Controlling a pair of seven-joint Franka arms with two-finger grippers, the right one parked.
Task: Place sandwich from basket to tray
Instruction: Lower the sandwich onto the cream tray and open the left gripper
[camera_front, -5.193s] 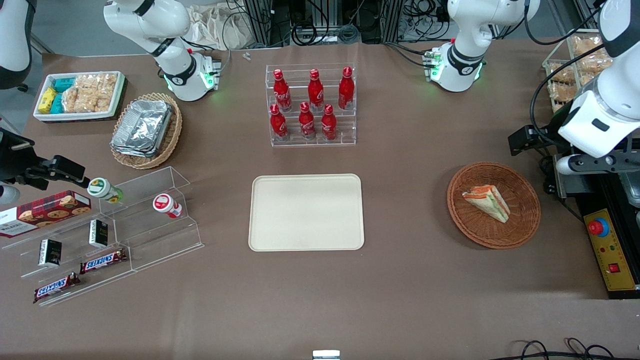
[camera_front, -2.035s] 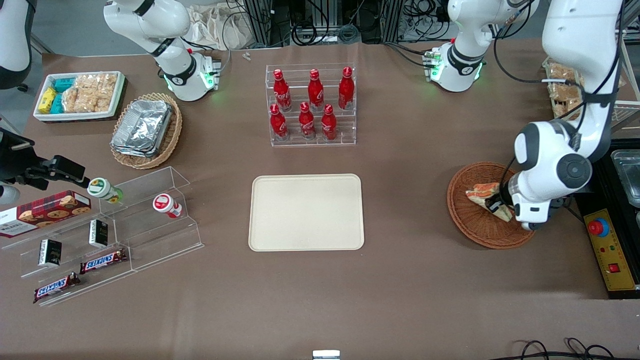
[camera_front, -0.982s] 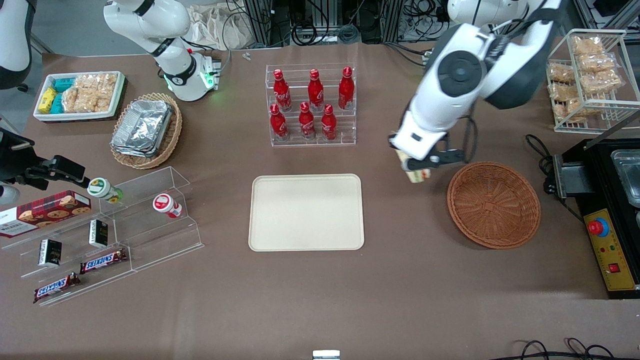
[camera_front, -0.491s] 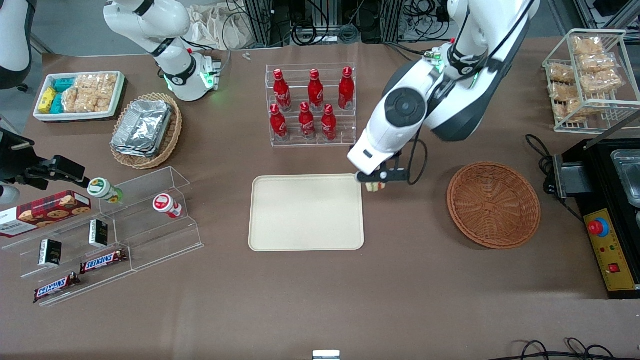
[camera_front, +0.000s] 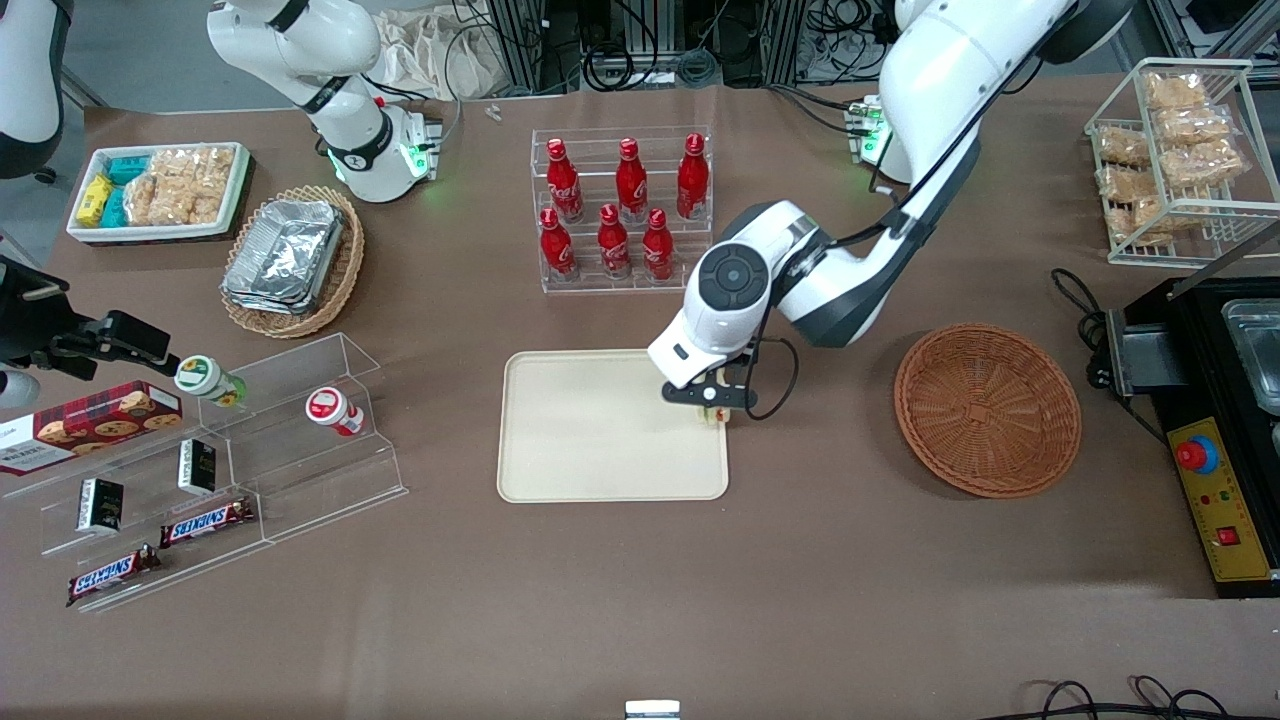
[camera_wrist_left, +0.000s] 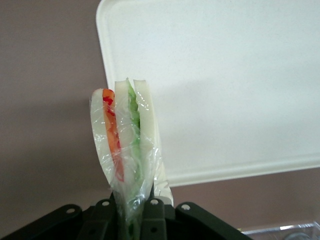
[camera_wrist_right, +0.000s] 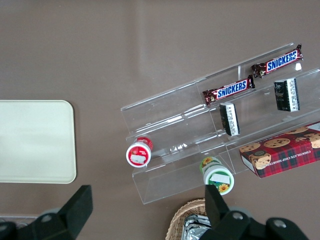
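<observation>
My gripper (camera_front: 712, 408) hangs over the edge of the cream tray (camera_front: 580, 440) that faces the basket, shut on the sandwich (camera_front: 714, 415). From the wrist, the clear-wrapped sandwich (camera_wrist_left: 125, 135) points away from the jaws, showing white bread with red and green layers; the gripper (camera_wrist_left: 131, 220) pinches its narrow end. The tray (camera_wrist_left: 230, 90) lies below it, the wedge over the tray's rim. The reddish-brown woven basket (camera_front: 987, 408) sits empty toward the working arm's end of the table. The tray (camera_wrist_right: 35, 142) also shows in the right wrist view.
A clear rack of red bottles (camera_front: 622, 210) stands farther from the front camera than the tray. A tiered acrylic shelf (camera_front: 200, 470) with snacks, a tan basket of foil containers (camera_front: 292, 260) and a white snack bin (camera_front: 160, 190) lie toward the parked arm's end. A wire rack (camera_front: 1180, 160) and black box (camera_front: 1220, 430) stand beside the basket.
My gripper took the sandwich out of the basket and carried it sideways to the tray's edge, coming lower over the last half second. The basket is now empty.
</observation>
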